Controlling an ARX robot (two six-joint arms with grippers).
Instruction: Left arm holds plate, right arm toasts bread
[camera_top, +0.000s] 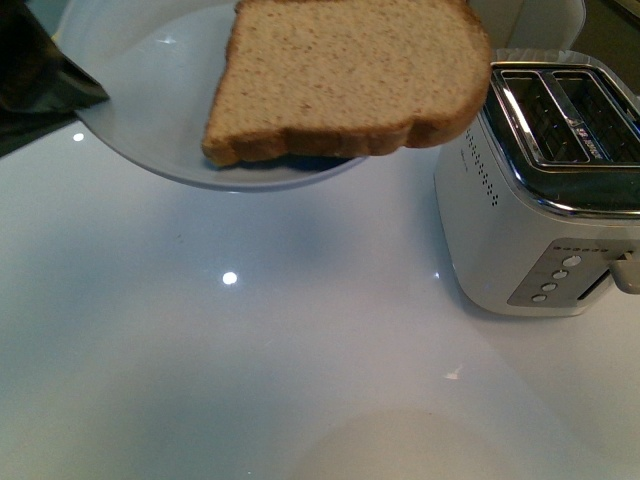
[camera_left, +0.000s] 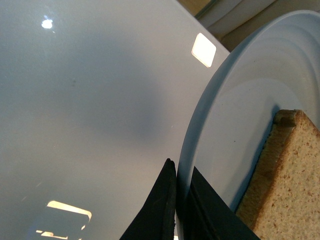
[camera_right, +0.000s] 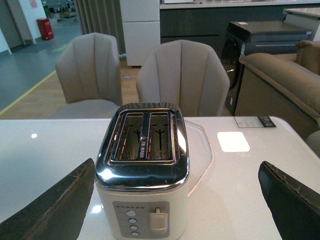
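The pale blue-white plate (camera_top: 140, 110) hangs above the table at the upper left of the front view, tilted. The bread (camera_top: 350, 75) lies on it and overhangs the rim toward the toaster (camera_top: 540, 200). My left gripper (camera_left: 181, 172) is shut on the plate (camera_left: 235, 130), one black jaw on each side of the rim; the bread (camera_left: 287, 175) lies close beside it. In the front view only a dark part of the left arm (camera_top: 35, 70) shows at the left edge. My right gripper (camera_right: 180, 175) is open, its fingers (camera_right: 55, 210) spread wide, facing the toaster (camera_right: 145, 170) with its two empty slots.
The white glossy table (camera_top: 250, 350) carries the white and chrome toaster at the right, lever (camera_right: 158, 220) and buttons on the end facing the right wrist camera. Two beige chairs (camera_right: 180, 75) stand behind the table, and a sofa (camera_right: 280, 85) beside them.
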